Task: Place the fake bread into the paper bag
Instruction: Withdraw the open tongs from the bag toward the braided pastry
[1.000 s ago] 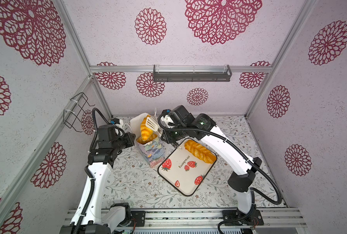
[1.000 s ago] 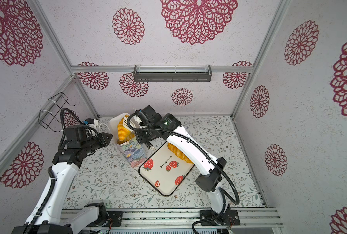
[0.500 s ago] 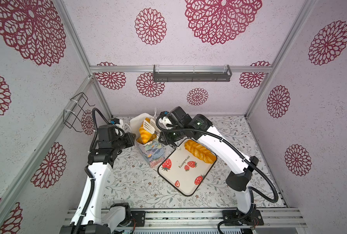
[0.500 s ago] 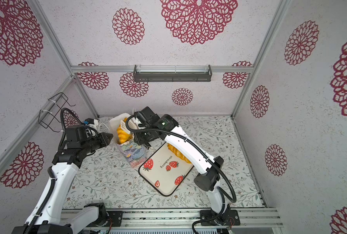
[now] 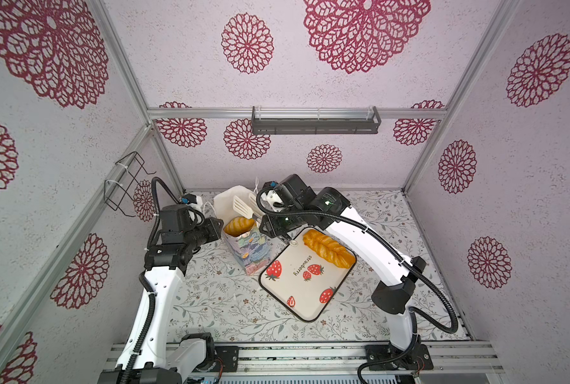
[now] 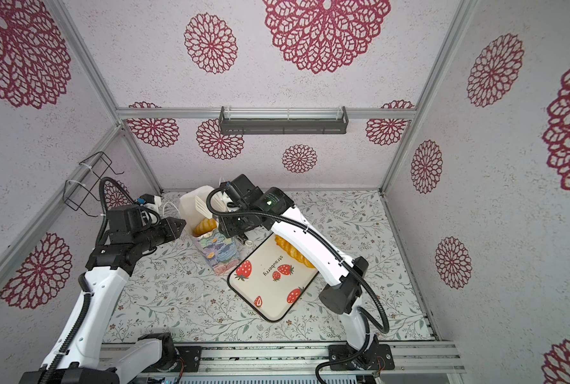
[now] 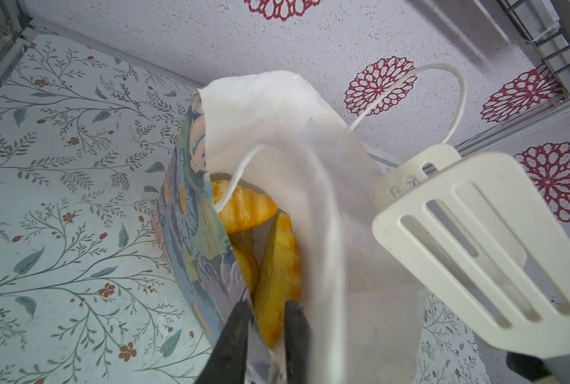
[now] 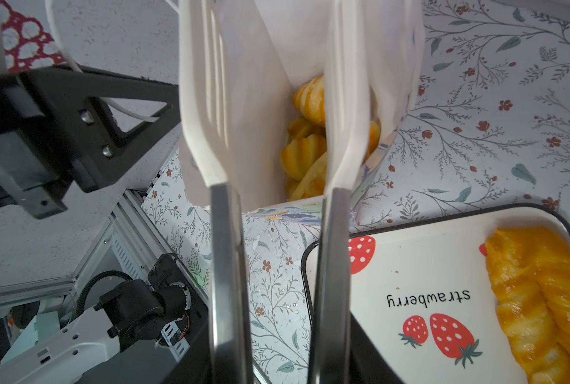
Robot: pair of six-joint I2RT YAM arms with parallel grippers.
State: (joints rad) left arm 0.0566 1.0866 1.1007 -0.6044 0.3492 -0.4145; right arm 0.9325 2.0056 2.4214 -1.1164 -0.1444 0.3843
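R gripper is clamping the metal arms of the tongs. The arms are standing partly spread. In the R wrist view the two white slotted heads are sitting apart w/ nothing between them, hanging at the mouth of the paper bag. Contact betw. heads & paper isn't clear.

L gripper is sitting at the bag's rim on the side away from the tray. Its fingers are only narrowly apart & straddling the printed wall, one outside, one inside. Can't tell if they're actually pinching the paper.

Bag is standing on the floral tabletop, mouth opening upward, white inside showing, base just beside the near-left corner of the strawberry tray.

Fake bread is mostly lying inside the bag, several pieces piled up. In the L wrist view a striped croissant is lying crosswise on top. A longer piece is standing nearly on end beside it.

The twisted loaf is lying flat on the tray, along its far-right edge. Its long axis is running diagonally, far-left to near-right in both top views, approx. parallel to that edge. R arm is crossing over part of the loaf in a top view.
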